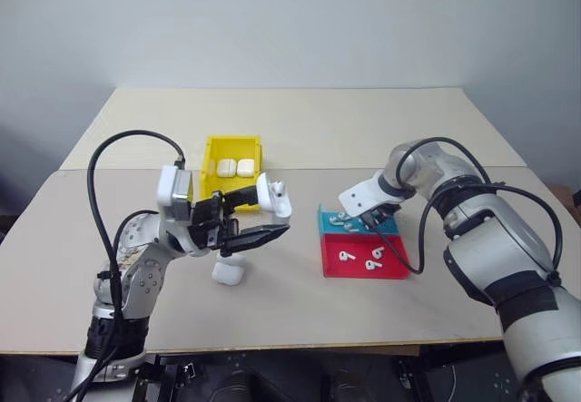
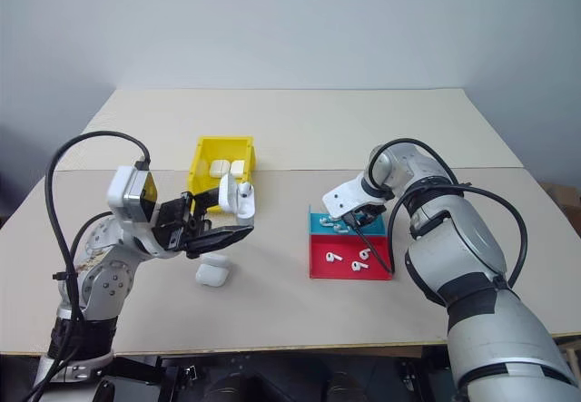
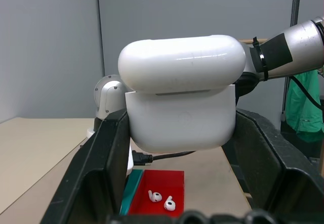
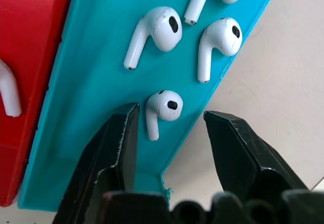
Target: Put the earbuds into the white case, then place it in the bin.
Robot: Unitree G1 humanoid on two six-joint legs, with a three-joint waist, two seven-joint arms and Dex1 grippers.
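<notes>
Right tool (image 4: 169, 128) is hovering spread around one earbud (image 4: 162, 107) in the tray's cyan half (image 4: 91, 82) (tiny, slick, light; pinch its stem). Left tool (image 3: 177, 148) is clamping the white case (image 3: 179, 100) aloft.

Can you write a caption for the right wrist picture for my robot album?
Open black right gripper straddling a tiny glossy white earbud on the cyan tray compartment.

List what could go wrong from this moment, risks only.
1. The right gripper stands open around one earbud at the cyan compartment's edge; closing off-centre might flick it onto the table.
2. Neighbouring earbuds lie close, so a finger might nudge them.
3. The left gripper holds the white case by its sides with the lid open; pressing an earbud in might shift it.
</notes>
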